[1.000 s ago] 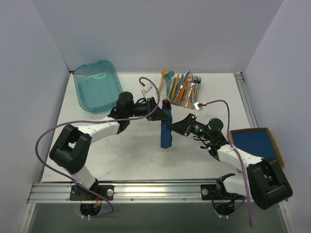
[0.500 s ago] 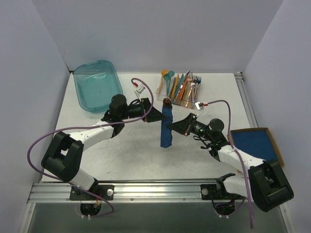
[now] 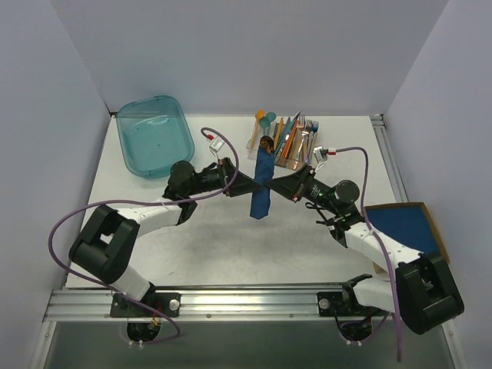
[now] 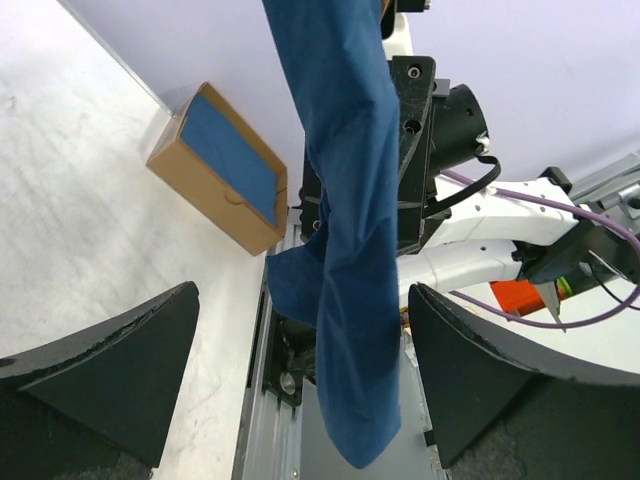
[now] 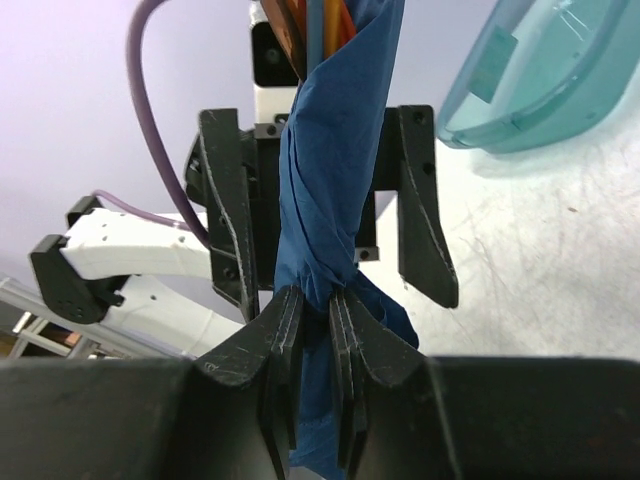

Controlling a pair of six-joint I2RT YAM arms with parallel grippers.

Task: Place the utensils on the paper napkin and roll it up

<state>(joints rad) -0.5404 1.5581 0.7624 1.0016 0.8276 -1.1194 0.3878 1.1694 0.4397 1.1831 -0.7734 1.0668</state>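
Observation:
The paper napkin [image 3: 261, 187] is a dark blue roll, held off the table and tilted. Orange-copper utensils [image 3: 267, 144] stick out of its top end; they also show in the right wrist view [image 5: 300, 40]. My right gripper [image 3: 277, 186] is shut on the roll's middle; in its own view the gripper [image 5: 315, 310] pinches the twisted napkin [image 5: 335, 150]. My left gripper [image 3: 247, 184] is open just left of the roll. In the left wrist view its fingers [image 4: 120, 360] stand wide apart on either side of the hanging napkin [image 4: 350, 250], not touching it.
A teal plastic tub [image 3: 154, 134] stands at the back left. A rack of mixed cutlery [image 3: 292, 142] stands just behind the roll. A cardboard box [image 3: 403, 227] holding blue napkins lies at the right edge.
My right gripper has lifted the roll up and toward the back rack. My left arm has drawn back to the left, and its gripper sits beside the roll.

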